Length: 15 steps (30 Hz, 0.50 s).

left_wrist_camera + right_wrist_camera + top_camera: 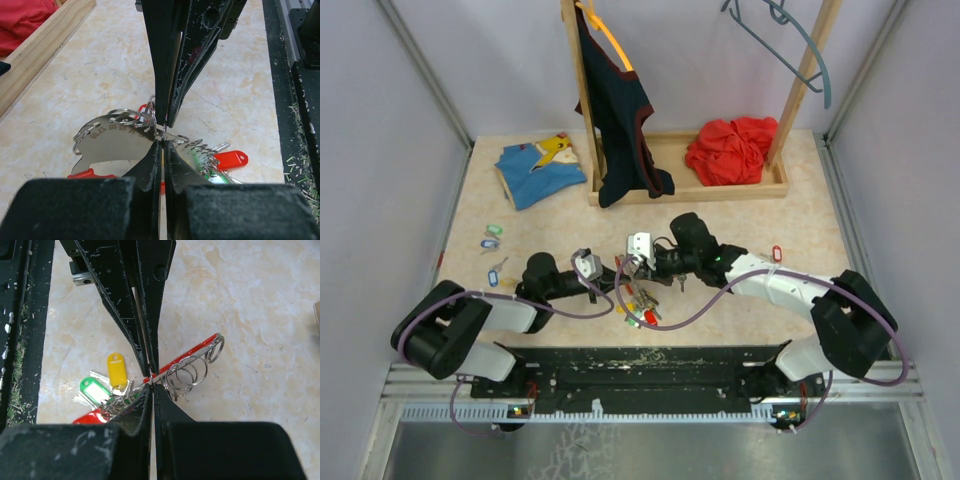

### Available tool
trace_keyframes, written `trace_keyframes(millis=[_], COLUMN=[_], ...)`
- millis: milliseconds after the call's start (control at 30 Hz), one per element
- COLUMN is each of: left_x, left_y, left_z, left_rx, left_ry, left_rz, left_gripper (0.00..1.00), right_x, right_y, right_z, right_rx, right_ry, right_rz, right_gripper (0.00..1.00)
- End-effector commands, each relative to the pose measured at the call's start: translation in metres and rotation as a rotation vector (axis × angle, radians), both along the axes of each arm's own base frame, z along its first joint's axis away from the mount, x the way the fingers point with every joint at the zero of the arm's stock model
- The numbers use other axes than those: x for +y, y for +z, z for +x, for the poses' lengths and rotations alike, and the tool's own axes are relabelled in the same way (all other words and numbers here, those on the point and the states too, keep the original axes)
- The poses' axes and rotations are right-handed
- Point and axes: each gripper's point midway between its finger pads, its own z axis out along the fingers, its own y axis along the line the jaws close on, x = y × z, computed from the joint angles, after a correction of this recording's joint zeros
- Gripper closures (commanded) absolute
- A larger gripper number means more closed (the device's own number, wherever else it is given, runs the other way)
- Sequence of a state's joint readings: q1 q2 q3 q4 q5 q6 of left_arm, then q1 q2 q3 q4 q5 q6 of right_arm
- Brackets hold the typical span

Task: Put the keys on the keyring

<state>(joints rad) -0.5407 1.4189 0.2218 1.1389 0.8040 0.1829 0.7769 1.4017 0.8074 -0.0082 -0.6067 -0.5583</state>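
The left tool (163, 145) and right tool (152, 383) are closed, met tip to tip at the keyring (186, 374). The keys (107, 390) are bunched above the desk (250, 315) just beside it.

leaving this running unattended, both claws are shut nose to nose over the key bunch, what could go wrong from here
1. The left claw and right claw meet tip to tip at a thin ring wire. It could slip free, or the tips could knock together.
2. The spare rings and tagged keys are tangled close by. A pull may drag the whole bunch instead of opening one ring.
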Motion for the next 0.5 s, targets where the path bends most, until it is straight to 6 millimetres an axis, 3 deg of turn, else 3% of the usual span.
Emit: trace_keyframes(millis=[0,300,467], left_x=[-0.0034,-0.0048,-0.0055], left_y=[0.0128,0.0131,0.0126], left_z=[0.0014,0.0001,0.0006], left_rx=[-0.043,-0.038,-0.035], left_ry=[-0.008,-0.018,-0.021], left_rz=[-0.027,-0.034,-0.033], left_gripper=[0.9,0.87,0.94], right_x=[0.0158,0.0168,0.0186], right_y=[0.0233,0.0264,0.0304], right_z=[0.0,-0.0012,-0.0028], right_rx=[-0.038,-0.037,-0.038], right_ry=[0.053,0.06,0.069], right_rz=[0.061,0.072,0.086], right_gripper=[1.0,1.0,1.0])
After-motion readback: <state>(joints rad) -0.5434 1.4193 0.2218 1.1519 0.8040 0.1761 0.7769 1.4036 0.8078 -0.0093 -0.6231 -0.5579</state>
